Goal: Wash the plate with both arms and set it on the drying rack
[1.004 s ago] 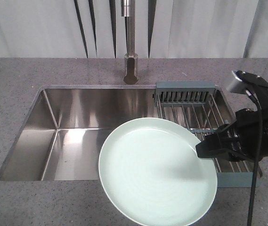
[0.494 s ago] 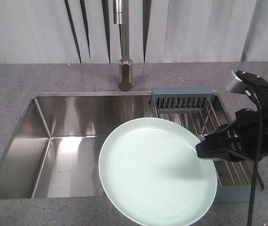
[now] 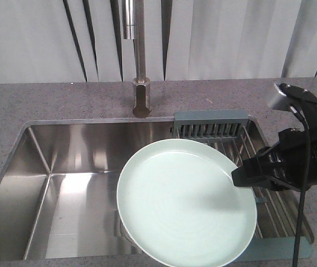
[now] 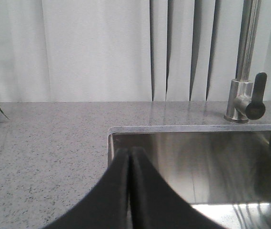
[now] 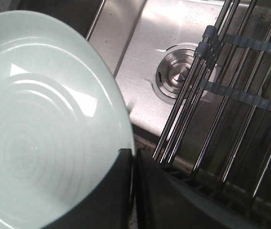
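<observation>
plate [image 3: 186, 203] | rim pinched by right claw [image 3: 237, 177] | left claw [image 4: 129, 188] seemingly pressed together | carry level under faucet [image 3: 140, 67], grip firm

A kitchen: steel sink [image 3: 80, 161], tall tap [image 3: 140, 94], speckled grey worktop [image 3: 63, 100]

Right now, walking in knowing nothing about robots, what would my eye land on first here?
The big pale mint-green plate, held over the front right part of the steel sink, fills the middle of the front view. A bulky black right hand grips it by its right rim. Behind, a drying rack of steel rods spans the sink's right end, and a tall faucet rises from the back counter.
</observation>
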Motion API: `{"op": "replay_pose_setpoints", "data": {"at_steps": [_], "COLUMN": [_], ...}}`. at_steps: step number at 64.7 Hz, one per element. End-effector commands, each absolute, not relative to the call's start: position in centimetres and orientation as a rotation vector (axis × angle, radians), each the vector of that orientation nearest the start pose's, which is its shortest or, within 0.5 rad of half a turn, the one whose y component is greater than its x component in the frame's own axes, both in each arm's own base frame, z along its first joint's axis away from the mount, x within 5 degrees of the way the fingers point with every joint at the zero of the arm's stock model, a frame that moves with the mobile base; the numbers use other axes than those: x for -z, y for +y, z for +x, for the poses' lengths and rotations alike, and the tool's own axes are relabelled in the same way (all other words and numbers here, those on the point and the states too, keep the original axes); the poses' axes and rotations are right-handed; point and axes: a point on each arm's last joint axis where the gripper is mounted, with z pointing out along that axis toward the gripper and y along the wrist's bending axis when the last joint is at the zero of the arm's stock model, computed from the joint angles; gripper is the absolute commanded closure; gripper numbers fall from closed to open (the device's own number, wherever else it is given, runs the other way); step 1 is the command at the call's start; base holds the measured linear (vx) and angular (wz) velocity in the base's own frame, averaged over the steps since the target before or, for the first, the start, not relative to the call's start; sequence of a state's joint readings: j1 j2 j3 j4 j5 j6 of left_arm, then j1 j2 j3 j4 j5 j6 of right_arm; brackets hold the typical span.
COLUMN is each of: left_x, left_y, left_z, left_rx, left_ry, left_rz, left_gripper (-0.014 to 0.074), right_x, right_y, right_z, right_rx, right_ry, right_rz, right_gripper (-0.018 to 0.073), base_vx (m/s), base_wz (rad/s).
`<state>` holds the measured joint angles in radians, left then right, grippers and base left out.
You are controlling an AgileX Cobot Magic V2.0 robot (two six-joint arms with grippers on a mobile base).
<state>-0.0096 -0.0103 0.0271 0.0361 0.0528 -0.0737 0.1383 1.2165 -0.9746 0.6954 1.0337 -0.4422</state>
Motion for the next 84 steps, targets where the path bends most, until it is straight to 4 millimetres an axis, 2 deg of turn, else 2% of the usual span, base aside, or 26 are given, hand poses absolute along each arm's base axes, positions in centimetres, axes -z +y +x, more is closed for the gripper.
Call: {"op": "replay_pose_setpoints", "data": {"at_steps": [1,84], "left_x": [-21.63,-21.6], "left_y": [-0.1,-0.1], "left_z": [5.36,5.37], "left_rx": [0.056,0.056], "left_ry": [1.438,1.441], "left_rz": [-0.023,-0.023], "left_gripper": [0.0603,0.0603], "right_x": [-33.38,-33.48], "right_y": [8.24,8.27], "right_z": [21.47,21.38], "right_rx": [-0.828,-0.834], "right_ry": [2.446,2.45], "right_rz": [-0.412,-0.422], "right_gripper": [0.0567,0.0567], "base_vx": [0.06,0.02], "base_wz": [-0.05,0.0]}}
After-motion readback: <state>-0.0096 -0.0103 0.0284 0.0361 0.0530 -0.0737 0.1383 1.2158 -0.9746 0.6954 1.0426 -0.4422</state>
